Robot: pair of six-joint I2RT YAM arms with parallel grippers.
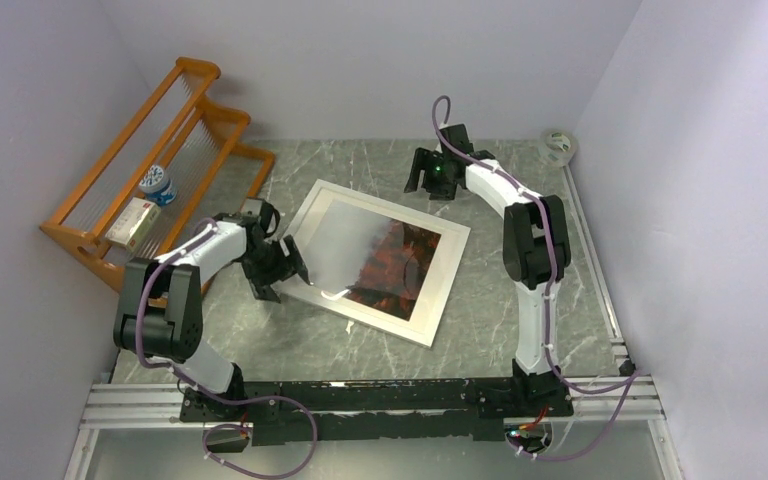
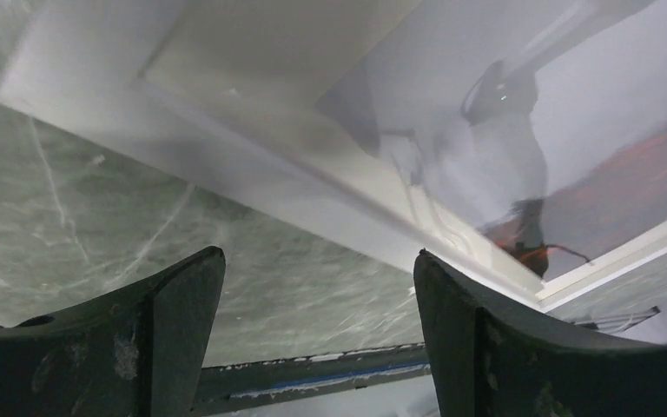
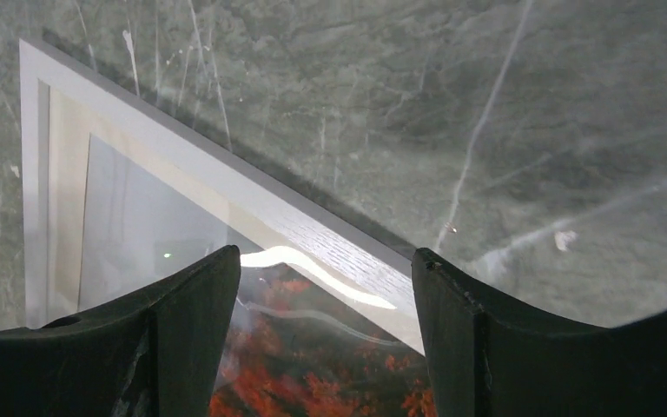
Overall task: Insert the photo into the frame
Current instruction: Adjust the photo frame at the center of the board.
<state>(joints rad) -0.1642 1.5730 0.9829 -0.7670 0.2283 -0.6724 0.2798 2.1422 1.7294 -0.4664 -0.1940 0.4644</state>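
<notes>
The white frame (image 1: 442,285) lies flat and turned at an angle in the middle of the marble table. The photo (image 1: 392,262), grey sky and red-orange trees, shows inside it behind a reflecting pane. My left gripper (image 1: 285,268) stands open just off the frame's left edge, touching nothing. In the left wrist view its gripper (image 2: 317,254) has only bare table between the fingers, with the frame (image 2: 252,165) just beyond. My right gripper (image 1: 425,180) hovers open above the frame's far edge. In the right wrist view that gripper (image 3: 326,253) looks down on the frame's rim (image 3: 182,152) and the photo (image 3: 295,365).
An orange wooden rack (image 1: 150,170) stands at the back left, holding a small box (image 1: 135,225) and a blue-and-white can (image 1: 157,184). A roll of tape (image 1: 559,145) sits in the back right corner. Grey walls close in three sides; a metal rail (image 1: 380,395) runs along the near edge.
</notes>
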